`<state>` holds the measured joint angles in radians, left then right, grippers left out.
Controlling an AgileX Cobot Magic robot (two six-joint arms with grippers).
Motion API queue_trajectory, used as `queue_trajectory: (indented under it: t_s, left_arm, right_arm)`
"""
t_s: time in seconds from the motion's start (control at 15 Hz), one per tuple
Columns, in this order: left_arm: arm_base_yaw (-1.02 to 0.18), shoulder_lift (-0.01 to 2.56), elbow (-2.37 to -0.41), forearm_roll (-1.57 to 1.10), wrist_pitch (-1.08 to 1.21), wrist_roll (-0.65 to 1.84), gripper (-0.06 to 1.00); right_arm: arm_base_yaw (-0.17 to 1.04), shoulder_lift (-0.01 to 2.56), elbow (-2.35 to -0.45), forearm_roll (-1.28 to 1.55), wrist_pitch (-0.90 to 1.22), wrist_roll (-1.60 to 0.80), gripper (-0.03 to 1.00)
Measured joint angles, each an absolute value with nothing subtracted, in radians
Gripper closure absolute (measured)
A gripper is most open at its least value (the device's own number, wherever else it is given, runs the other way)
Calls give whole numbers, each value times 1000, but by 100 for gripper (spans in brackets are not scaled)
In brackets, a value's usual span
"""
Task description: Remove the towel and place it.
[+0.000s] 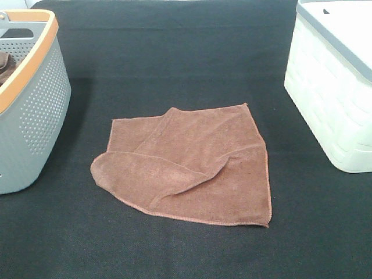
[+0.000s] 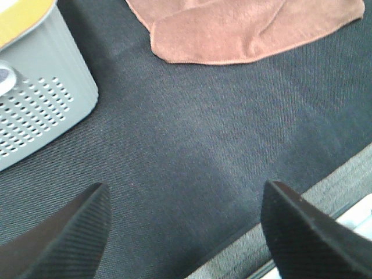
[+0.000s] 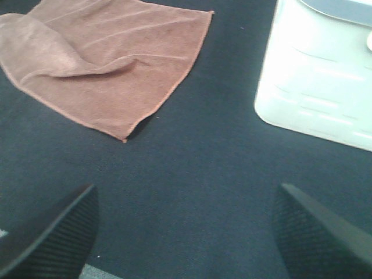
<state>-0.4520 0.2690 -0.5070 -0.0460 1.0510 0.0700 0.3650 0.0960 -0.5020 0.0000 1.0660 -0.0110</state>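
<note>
The rust-brown towel (image 1: pixel 192 165) lies spread on the black mat in the middle of the table, with its left corner folded over onto itself. The left wrist view shows the towel's (image 2: pixel 244 29) folded edge well beyond my left gripper (image 2: pixel 186 232), whose fingers stand wide apart over bare mat near the table's front edge. My right gripper (image 3: pixel 186 232) is open too, with nothing between its fingers; the towel (image 3: pixel 110 64) lies ahead of it and to one side. Neither gripper appears in the exterior high view.
A grey perforated basket (image 1: pixel 35 110) with an orange rim stands at the left, something brown inside it. A white bin (image 1: pixel 331 87) with a grey rim stands at the right. The basket's corner (image 2: pixel 40 110) is close to my left gripper.
</note>
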Motion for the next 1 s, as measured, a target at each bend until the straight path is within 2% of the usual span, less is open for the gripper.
queue_trajectory:
  t_s: [0.2, 0.4, 0.6, 1.0]
  left_arm:
    - [-246, 195, -507, -46, 1049, 70, 25]
    - [-80, 59, -507, -46, 1049, 70, 25]
    - [-22, -4, -507, -46, 1049, 70, 25]
    - [-20, -4, -507, -46, 1049, 70, 25]
  right_arm:
    - [202, 96, -502, 0, 1066, -11, 19]
    - [99, 96, -502, 0, 1066, -11, 19]
    - [88, 96, -502, 0, 1066, -11, 20]
    - [88, -2, -502, 0, 1067, -11, 20]
